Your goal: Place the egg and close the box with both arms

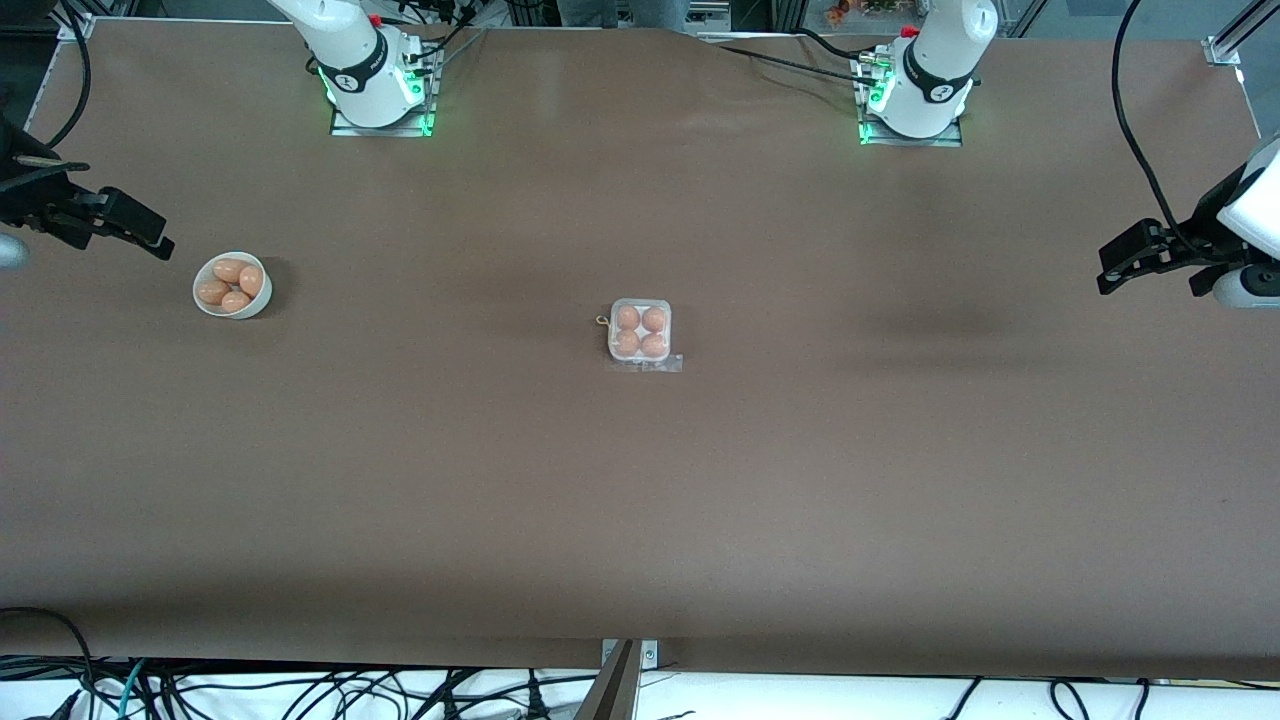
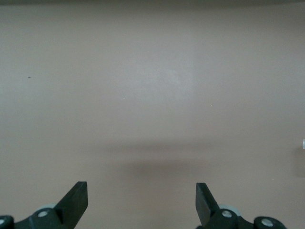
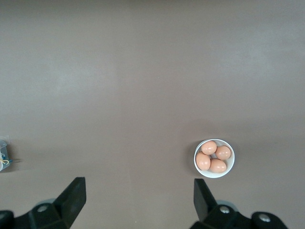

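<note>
The box [image 1: 640, 331] stands near the middle of the table, a pale tray with four brown eggs [image 1: 627, 318] in its cells. Its clear lid seems to lie down over them, and a clear flap sticks out at the edge nearer the front camera. A sliver of the box shows in the right wrist view [image 3: 3, 153]. My right gripper [image 1: 152, 240] is open and empty, up over the right arm's end of the table, beside the bowl; its wrist view shows it too [image 3: 139, 191]. My left gripper [image 1: 1112, 270] is open and empty over bare table at the left arm's end [image 2: 141, 190].
A round white bowl [image 1: 203, 305] with several brown eggs sits toward the right arm's end of the table and shows in the right wrist view [image 3: 230, 169]. The brown table [image 1: 640, 520] stretches wide around the box. Cables hang along the table's near edge.
</note>
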You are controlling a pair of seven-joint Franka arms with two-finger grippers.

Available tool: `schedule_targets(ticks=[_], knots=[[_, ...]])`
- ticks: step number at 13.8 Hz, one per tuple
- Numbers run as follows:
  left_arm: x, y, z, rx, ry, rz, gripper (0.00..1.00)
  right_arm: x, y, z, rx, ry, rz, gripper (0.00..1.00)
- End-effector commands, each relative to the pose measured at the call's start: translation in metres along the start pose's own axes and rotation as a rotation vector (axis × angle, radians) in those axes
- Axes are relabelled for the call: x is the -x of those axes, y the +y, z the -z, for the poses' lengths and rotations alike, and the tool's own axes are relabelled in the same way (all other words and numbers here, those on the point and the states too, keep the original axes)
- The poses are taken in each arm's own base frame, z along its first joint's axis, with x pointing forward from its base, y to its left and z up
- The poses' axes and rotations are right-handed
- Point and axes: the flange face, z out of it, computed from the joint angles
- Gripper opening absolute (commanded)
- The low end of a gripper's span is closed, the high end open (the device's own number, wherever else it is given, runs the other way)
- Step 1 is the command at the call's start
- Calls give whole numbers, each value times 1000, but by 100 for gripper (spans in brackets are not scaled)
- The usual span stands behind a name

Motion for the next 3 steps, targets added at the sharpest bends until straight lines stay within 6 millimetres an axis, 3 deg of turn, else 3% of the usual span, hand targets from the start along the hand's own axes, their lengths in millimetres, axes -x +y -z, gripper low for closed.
schedule_targets(ticks=[1, 3], knots=[[10, 3, 3, 19, -10, 8, 100, -2, 0, 5, -4, 8, 1, 100], [12, 5, 5, 48, -22, 10, 100, -2, 0, 5, -6, 8, 1, 100]])
